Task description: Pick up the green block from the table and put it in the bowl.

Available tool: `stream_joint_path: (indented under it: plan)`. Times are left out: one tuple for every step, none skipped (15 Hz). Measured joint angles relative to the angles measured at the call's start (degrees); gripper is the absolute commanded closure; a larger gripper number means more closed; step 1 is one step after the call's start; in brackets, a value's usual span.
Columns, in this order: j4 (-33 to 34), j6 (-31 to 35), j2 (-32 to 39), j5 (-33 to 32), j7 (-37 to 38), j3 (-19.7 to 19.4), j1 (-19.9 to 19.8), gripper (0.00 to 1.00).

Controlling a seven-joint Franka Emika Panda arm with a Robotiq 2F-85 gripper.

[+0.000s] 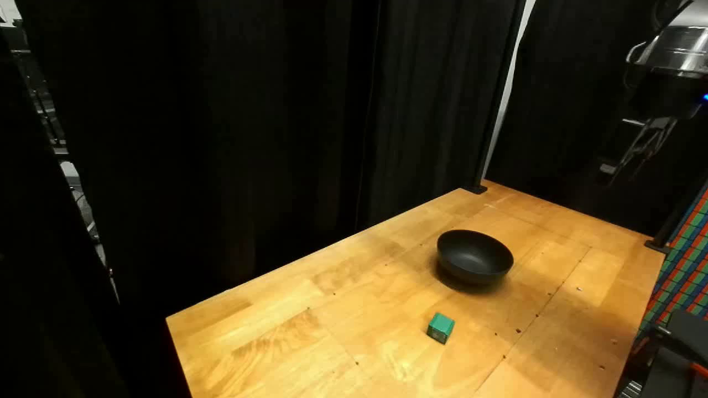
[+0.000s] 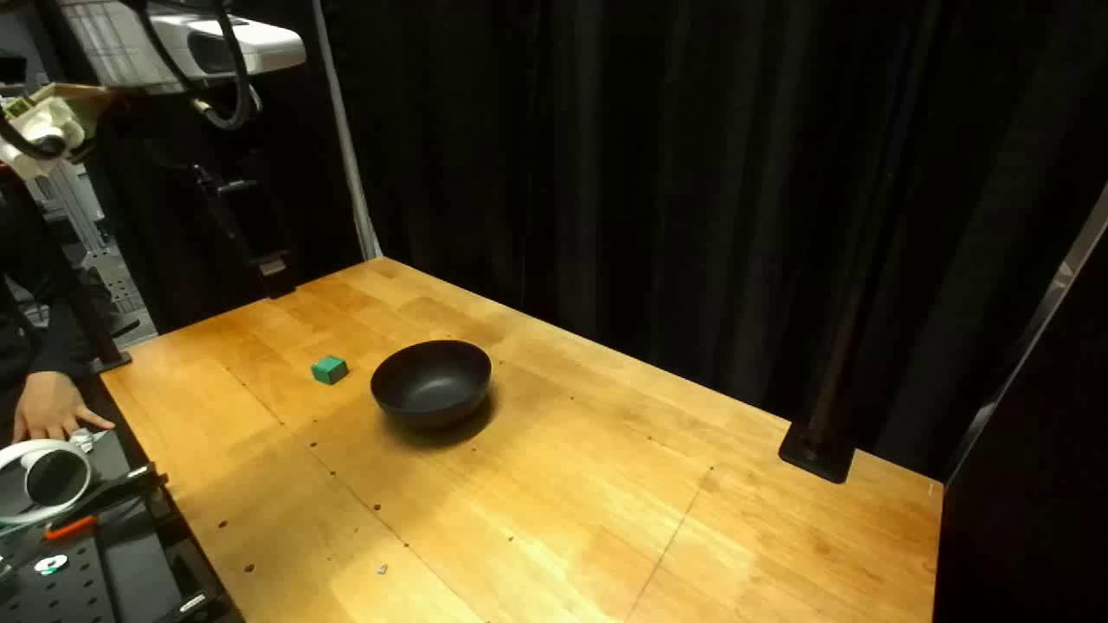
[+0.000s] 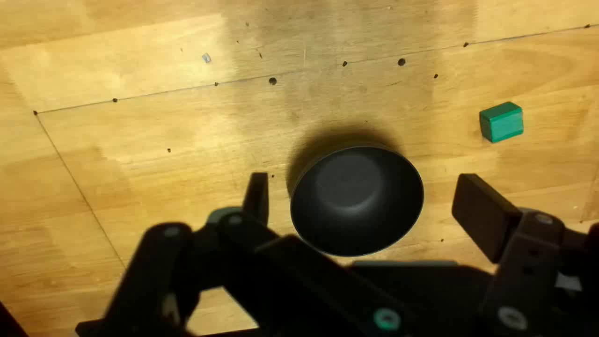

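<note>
plainly, little of the task seemed done at this point. going from left to right in the wrist view, the table (image 3: 154, 196) came first, a light wooden top with a small pale scrap (image 3: 206, 58) lying on it toward the far side. next came one of the two fingers (image 3: 257, 196) of the gripper (image 3: 366, 194), then the black bowl (image 3: 356, 201), which showed in the gap between the fingers and sat upright on the table, well below them. past the bowl was the second finger, standing wide of its partner, so the gripper was spread and pinched nothing. rightmost, and farther off than the bowl in that view, the green block (image 3: 501, 122) rested on the table, near the bowl yet apart from it, and neither finger touched it. both exterior views bore this out: the block stood outside the bowl, and the gripper hung well above the table. as far as the pictures showed, then, everything that counted was left: the gripper had yet to line up with the block, come down around it, close, lift, carry the block the short way to the bowl and let go. my judgement was that the spread would suit so small a block, provided the fingers came down squarely.
</note>
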Motion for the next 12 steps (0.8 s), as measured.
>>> stream_joint_path:
  plan:
    - [0.1, 0.0, 0.0, 0.0, 0.0, 0.0, 0.0, 0.00]
    - [0.1, 0.0, -0.1, 0.0, 0.0, 0.0, 0.0, 0.00]
    - [0.1, 0.0, -0.2, 0.0, 0.0, 0.0, 0.0, 0.00]
    - [0.1, 0.0, -0.1, 0.0, 0.0, 0.0, 0.0, 0.00]
    - [0.0, -0.1, 0.3, 0.0, 0.0, 0.2, 0.1, 0.00]
    - [-0.2, -0.2, 1.0, 0.5, 0.0, 0.5, 0.6, 0.00]
    - [-0.3, -0.2, 2.1, 1.0, 0.2, 1.2, 1.4, 0.00]
    - [-0.4, -0.2, 3.6, 2.1, 0.6, 2.3, 2.6, 0.00]
    - [-0.4, 0.1, 5.4, 3.7, 1.1, 3.5, 4.1, 0.00]
    - [-0.3, 0.8, 7.5, 5.4, 1.6, 4.8, 5.9, 0.00]
    - [-0.3, 2.3, 9.7, 7.3, 2.0, 6.1, 7.7, 0.00]
    - [-0.2, 4.4, 12.0, 9.2, 2.2, 7.2, 9.5, 0.00]
